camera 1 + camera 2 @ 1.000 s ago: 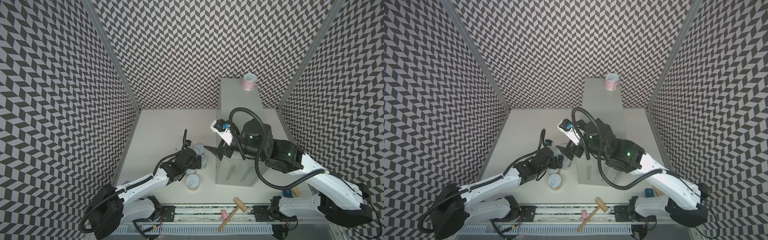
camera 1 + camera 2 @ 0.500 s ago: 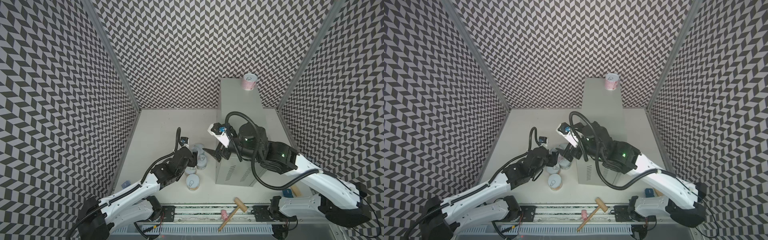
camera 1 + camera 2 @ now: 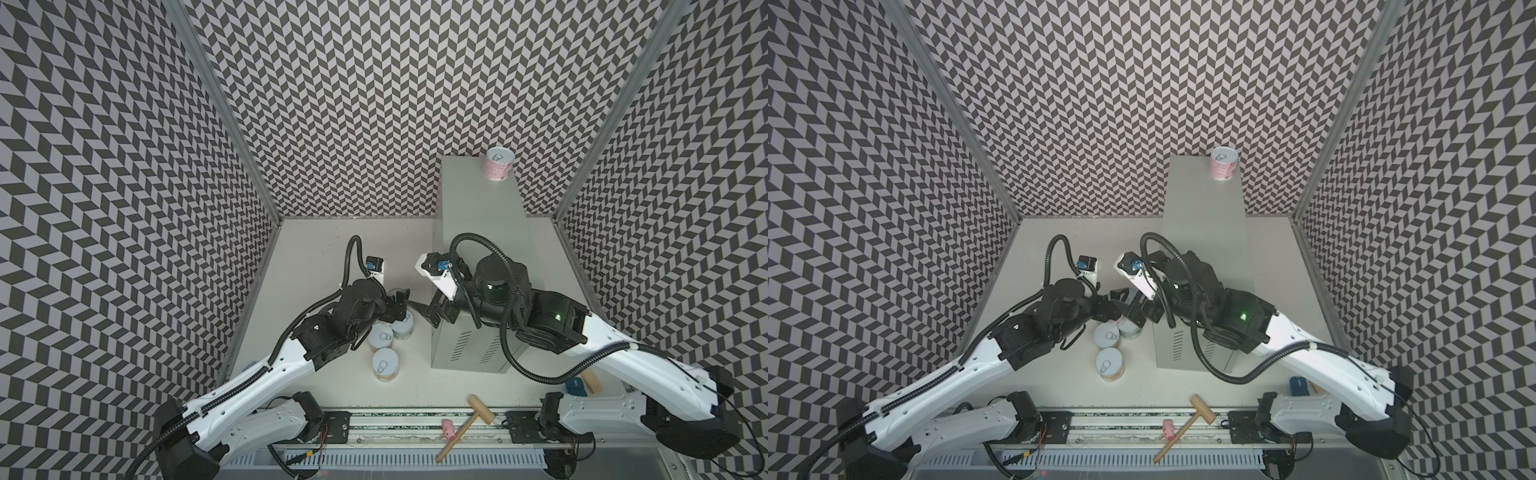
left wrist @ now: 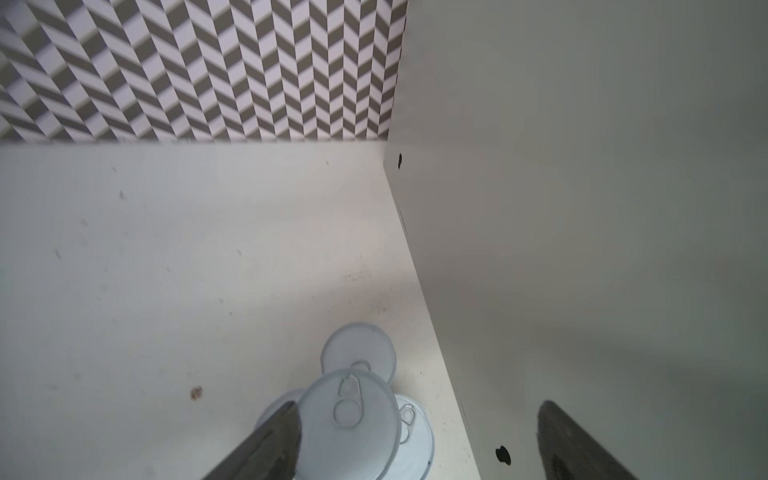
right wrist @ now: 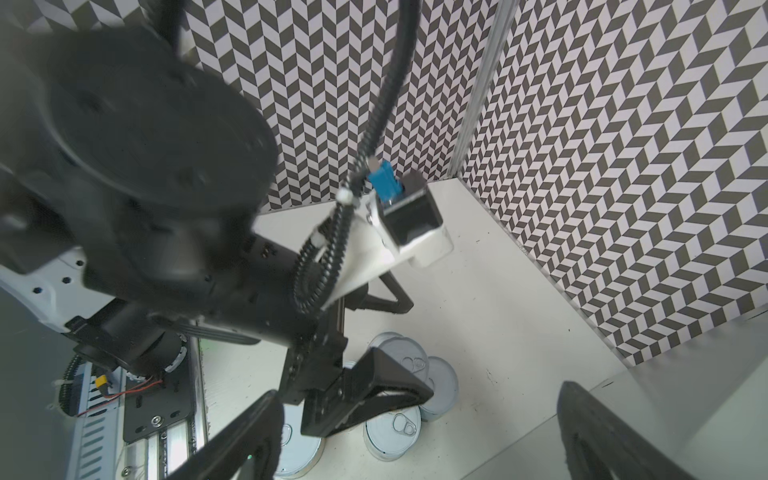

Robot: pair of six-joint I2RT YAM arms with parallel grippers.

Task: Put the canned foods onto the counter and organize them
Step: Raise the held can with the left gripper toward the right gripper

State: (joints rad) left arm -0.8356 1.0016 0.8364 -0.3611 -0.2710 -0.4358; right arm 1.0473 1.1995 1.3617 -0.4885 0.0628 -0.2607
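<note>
Currently, left gripper: jaws spread wide, nothing clamped; held well above the tabletop beside the plain side wall of the counter, over the grouped cans.
left fingers: one finger is higher than the raised can; the opposite finger is well apart from it, close to the counter wall.
raised can: upright, pull-tab lid up, sitting higher than the lids around it, below the left jaws, near the counter's side wall.
right gripper: jaws fully spread, empty; one finger crosses the counter's top edge, the other reaches out past that edge, above the left gripper.
floor cans: three lids clear in both top views, upright on the tabletop, grouped beside the counter's side wall near its vented corner; two stand together, the third just apart, toward the rail.
pink can: upright on the counter top, at the corner farthest from the vented face.
counter: grey cabinet, vent slits on the face toward the rail.
wooden mallet: lies on the rail in front of the counter's vented face.
</note>
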